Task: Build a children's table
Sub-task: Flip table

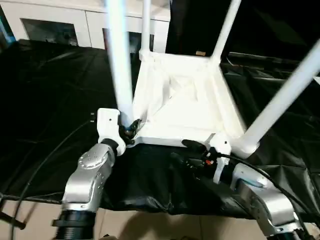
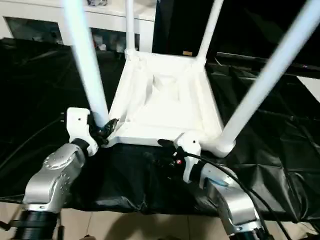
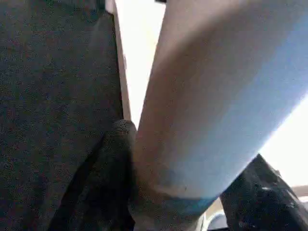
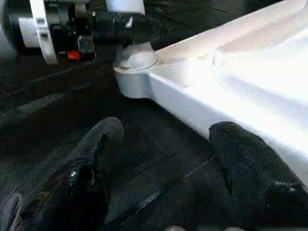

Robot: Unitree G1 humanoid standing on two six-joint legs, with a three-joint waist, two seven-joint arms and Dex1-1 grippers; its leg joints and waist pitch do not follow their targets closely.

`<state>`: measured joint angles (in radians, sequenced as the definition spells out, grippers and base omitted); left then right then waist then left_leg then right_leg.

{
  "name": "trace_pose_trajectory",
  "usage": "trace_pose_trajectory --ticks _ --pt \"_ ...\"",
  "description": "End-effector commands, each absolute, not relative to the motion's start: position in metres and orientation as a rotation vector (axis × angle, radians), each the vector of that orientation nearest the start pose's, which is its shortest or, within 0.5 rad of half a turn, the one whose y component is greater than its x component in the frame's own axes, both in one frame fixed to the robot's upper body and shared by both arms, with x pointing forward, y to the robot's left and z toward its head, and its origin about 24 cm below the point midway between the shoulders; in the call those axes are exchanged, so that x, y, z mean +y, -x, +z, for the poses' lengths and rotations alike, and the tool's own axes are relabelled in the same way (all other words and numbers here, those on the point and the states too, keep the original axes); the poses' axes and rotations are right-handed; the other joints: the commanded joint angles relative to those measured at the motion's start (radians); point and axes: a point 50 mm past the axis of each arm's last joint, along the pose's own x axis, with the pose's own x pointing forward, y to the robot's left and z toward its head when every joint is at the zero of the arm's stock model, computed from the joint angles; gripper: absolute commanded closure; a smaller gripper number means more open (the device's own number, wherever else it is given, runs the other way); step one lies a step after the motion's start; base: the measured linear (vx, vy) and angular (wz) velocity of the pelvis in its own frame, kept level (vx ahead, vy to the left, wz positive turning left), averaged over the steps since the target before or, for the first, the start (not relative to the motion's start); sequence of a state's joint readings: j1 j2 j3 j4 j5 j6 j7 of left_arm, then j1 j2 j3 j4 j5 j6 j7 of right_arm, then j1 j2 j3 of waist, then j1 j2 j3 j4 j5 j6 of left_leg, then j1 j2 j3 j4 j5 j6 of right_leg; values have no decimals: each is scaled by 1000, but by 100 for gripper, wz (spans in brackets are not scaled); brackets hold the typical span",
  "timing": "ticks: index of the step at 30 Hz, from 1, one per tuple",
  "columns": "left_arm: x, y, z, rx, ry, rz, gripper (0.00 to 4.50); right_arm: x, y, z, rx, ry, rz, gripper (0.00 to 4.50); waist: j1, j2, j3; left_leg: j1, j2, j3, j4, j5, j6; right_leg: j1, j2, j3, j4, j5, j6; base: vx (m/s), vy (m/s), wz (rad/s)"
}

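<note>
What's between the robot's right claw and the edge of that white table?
Just bare black sheet. The right wrist view shows the right gripper open, with the table top's edge just beyond its fingers.

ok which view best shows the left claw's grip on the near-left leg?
Left wrist view: the leg sits clamped between the left claw's black fingers. The eye views show the claw at that leg's base by the corner socket, small. The right wrist view shows the same spot from across the tabletop.

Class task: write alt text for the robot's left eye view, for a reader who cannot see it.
A white children's table lies upside down on black sheeting, four legs up. The left gripper grips the near-left leg at its socket; the right gripper waits open by the near edge.
</note>
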<state>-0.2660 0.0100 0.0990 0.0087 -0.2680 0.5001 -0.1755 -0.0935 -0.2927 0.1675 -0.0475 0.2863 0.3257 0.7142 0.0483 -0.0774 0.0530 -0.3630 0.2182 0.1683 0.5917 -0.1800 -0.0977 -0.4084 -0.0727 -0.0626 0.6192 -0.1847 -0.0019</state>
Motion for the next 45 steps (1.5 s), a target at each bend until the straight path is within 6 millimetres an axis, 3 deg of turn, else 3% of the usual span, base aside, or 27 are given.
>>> trace_pose_trajectory --ticks 1,3,8,10,12,18,23,26,31,33,35,36,45 --pt "122 -300 80 180 493 -298 225 -132 -248 47 253 -55 884 119 5 -2 -54 -2 4 2 -64 -291 18 40 -47 37 -107 -430 -65 0 0 0" --pt "118 -300 82 178 517 -314 225 -134 -250 45 279 -76 847 102 6 1 -58 -8 7 -1 -67 -258 20 43 -45 36 -101 -368 -74 0 0 0" --pt "112 -300 85 178 530 -344 228 -144 -265 36 315 -121 675 66 2 3 -64 -6 8 3 -64 -196 23 47 -42 37 -87 -214 -114 0 0 0" --pt "109 -300 86 186 530 -362 230 -148 -278 40 260 -252 564 33 3 6 -66 -5 7 5 -62 -166 30 49 -43 38 -80 -155 -134 0 0 0" --pt "108 -300 87 191 538 -364 230 -151 -285 43 229 -326 501 28 5 5 -69 -5 7 4 -61 -146 34 53 -44 38 -73 -123 -141 0 0 0" --pt "107 -300 88 199 544 -366 231 -148 -300 55 155 -577 500 0 9 11 -66 -1 8 7 -62 -160 31 53 -43 38 -73 -117 -147 0 0 0" --pt "105 -300 87 205 525 -375 231 -145 -314 59 132 -707 480 0 9 7 -67 -2 7 9 -62 -155 23 51 -45 38 -74 -141 -144 0 0 0" --pt "104 -299 87 209 507 -382 231 -146 -321 58 143 -731 448 0 12 8 -71 -1 7 9 -60 -110 21 54 -45 38 -65 -90 -155 0 0 0" --pt "99 -297 87 212 443 -423 231 -149 -341 62 141 -934 377 0 12 4 -72 -2 6 11 -59 -118 26 56 -48 37 -63 -100 -156 0 0 0" --pt "98 -296 87 210 419 -430 231 -150 -344 64 136 -1011 367 35 11 0 -72 -3 5 12 -57 -95 34 56 -46 38 -61 -75 -157 0 0 0" --pt "98 -296 87 208 411 -427 231 -152 -347 67 111 -1069 361 38 12 2 -74 -2 6 13 -55 -83 41 56 -47 37 -59 -60 -161 0 0 0" --pt "98 -295 87 208 411 -427 231 -152 -347 67 110 -1072 361 61 11 -3 -74 -4 5 14 -55 -77 46 56 -47 37 -58 -59 -165 0 0 0" --pt "99 -295 84 198 371 -409 231 -155 -351 65 120 -1167 340 126 12 -1 -74 -3 7 15 -54 -71 42 54 -48 36 -60 -79 -164 0 0 0"
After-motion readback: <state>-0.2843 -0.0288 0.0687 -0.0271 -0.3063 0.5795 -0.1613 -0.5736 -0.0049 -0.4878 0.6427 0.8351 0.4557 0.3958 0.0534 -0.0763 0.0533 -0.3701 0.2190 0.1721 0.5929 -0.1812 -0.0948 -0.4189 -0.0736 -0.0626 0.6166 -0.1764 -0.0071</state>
